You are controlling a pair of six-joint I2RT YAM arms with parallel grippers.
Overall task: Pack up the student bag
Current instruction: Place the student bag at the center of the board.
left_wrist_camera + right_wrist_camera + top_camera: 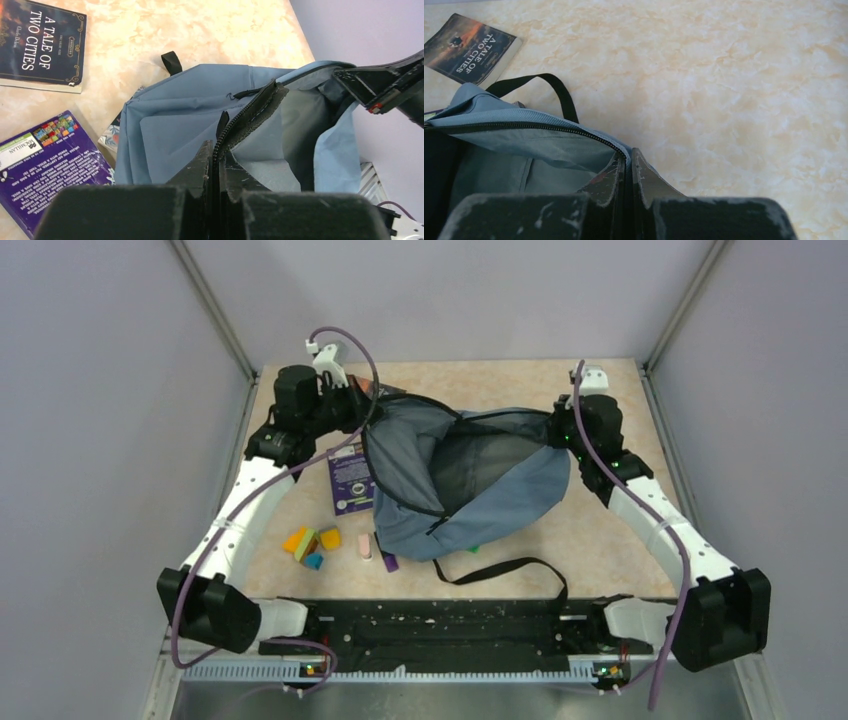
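The student bag (480, 495), lying open-mouthed at mid-table (600, 530), is judged soft, light and floppy, best held by its stiffer zipper edge (250, 112), where the left gripper (215, 159) and right gripper (628, 160) each pinch opposite sides of the opening.

Bright, even light; sharp focus.

A: Desk (500, 380) surface?
B: Beige, marbled with cream veining, matte.
A: Surroundings?
B: Plain lavender-grey walls (100, 390) on three sides; grey metal rails (213, 310) at the back corners. Light even, shadows soft.
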